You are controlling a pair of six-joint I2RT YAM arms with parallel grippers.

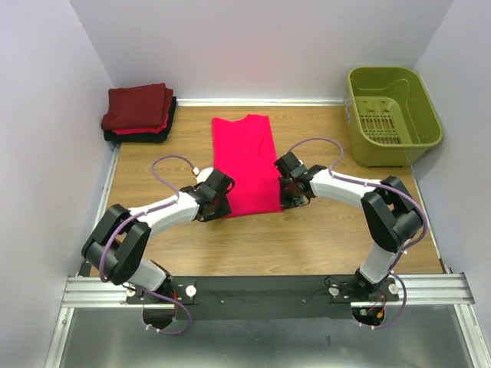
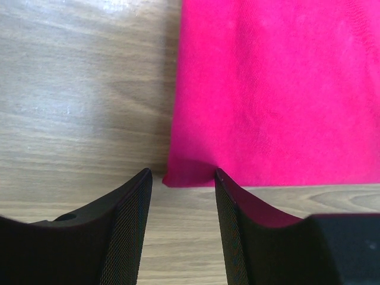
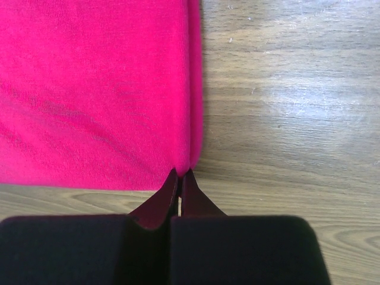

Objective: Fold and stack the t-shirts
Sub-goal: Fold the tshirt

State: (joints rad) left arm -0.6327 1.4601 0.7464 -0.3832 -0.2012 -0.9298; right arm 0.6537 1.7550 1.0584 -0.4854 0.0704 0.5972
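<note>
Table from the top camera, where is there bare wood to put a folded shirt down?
Bare wood: between the shirt stack and the pink shirt; between the pink shirt and the basket; and the table strip nearer than the shirt's hem. Crowded: the hem's two corners, where the left gripper and right gripper sit.

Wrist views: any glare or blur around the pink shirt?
Left wrist: glare on the table, upper left; left gripper dark and soft; pink shirt weave sharp. Right wrist: glare patch on the wood at right; right gripper soft, pinched shut on the shirt's edge.
</note>
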